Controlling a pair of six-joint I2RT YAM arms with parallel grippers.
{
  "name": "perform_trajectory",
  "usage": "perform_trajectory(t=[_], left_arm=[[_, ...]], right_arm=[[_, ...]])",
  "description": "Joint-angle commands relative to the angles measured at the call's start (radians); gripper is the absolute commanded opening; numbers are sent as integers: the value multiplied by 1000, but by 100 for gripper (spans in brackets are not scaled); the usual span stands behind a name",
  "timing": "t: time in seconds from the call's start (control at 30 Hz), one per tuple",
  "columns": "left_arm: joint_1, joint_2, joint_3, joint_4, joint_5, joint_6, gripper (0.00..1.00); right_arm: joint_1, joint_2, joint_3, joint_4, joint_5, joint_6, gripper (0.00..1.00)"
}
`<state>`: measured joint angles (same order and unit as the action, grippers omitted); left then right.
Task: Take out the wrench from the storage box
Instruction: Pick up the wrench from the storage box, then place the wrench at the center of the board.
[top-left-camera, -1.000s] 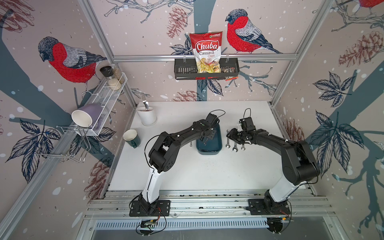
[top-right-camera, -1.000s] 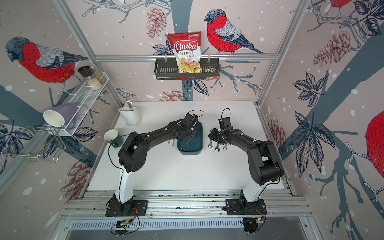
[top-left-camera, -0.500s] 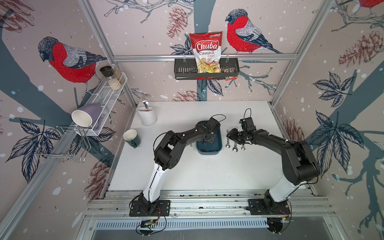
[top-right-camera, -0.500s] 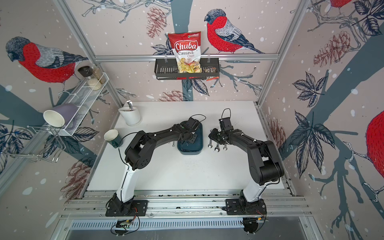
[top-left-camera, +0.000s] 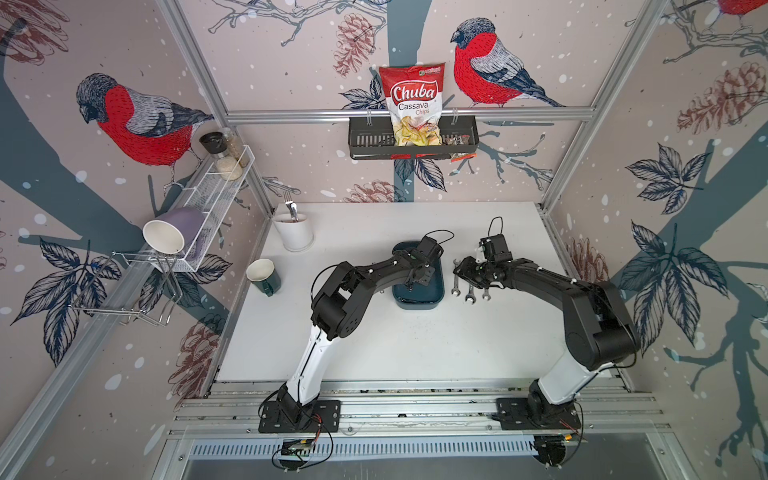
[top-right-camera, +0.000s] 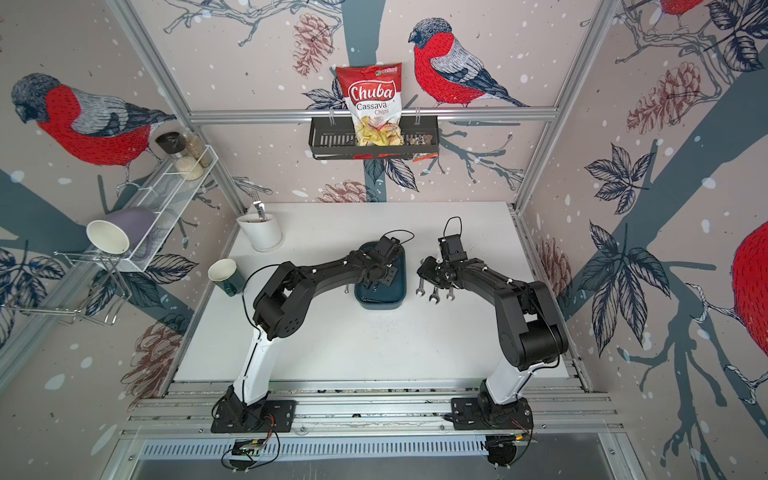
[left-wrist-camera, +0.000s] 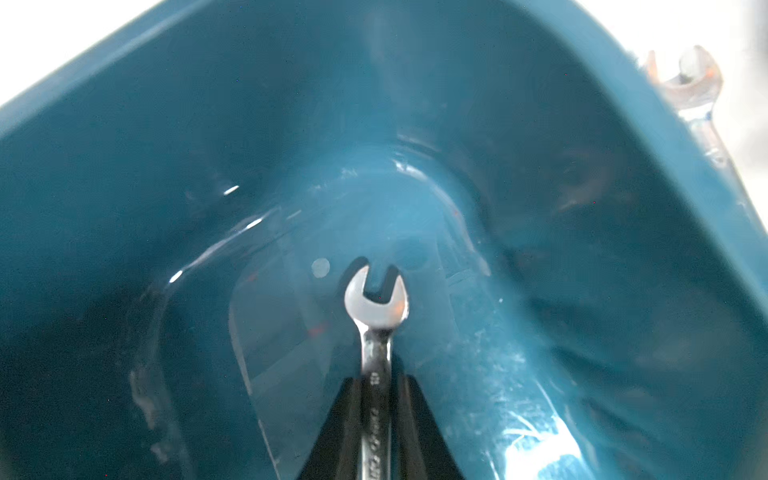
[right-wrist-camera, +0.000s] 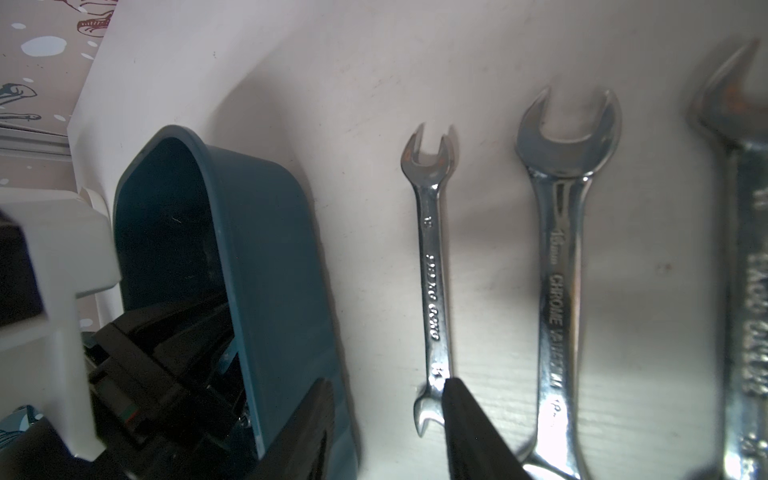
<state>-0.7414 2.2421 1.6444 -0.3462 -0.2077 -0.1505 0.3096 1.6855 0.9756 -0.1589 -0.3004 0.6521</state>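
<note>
The storage box (top-left-camera: 417, 298) (top-right-camera: 381, 302) is a shallow dark teal tray in the middle of the white table. My left gripper (top-left-camera: 415, 282) (left-wrist-camera: 376, 384) reaches down inside it. Its black fingers (left-wrist-camera: 349, 415) are shut on the shank of a small chrome wrench (left-wrist-camera: 376, 305), whose open-ended head lies low over the box floor (left-wrist-camera: 478, 374). My right gripper (top-left-camera: 463, 270) (right-wrist-camera: 386, 401) hangs open just right of the box wall (right-wrist-camera: 270, 257), one finger over the end of the small table wrench (right-wrist-camera: 432, 266).
Three wrenches (top-left-camera: 469, 293) (top-right-camera: 434, 295) lie side by side on the table right of the box. A teal mug (top-left-camera: 262, 276) and a white utensil cup (top-left-camera: 293, 232) stand at the left. A black wall basket (top-left-camera: 365, 143) hangs at the back.
My left gripper has moved along the box from its far end toward its middle and dipped inside. The right arm has stayed where it was.
</note>
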Motion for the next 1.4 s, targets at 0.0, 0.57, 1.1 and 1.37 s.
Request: perform_trajectory(t=[0.0, 0.57, 1.1, 1.37], left_arm=[[2, -11, -2, -73, 17, 3, 18], [33, -128, 25, -97, 37, -12, 17], [116, -253, 12, -142, 14, -36, 17], [253, -372, -175, -72, 21, -81, 17]], right_arm=[[0, 0, 0, 10, -11, -18, 48], [-9, -7, -2, 10, -17, -22, 48], [-13, -9, -11, 17, -22, -22, 48], [-13, -6, -14, 20, -24, -20, 48]])
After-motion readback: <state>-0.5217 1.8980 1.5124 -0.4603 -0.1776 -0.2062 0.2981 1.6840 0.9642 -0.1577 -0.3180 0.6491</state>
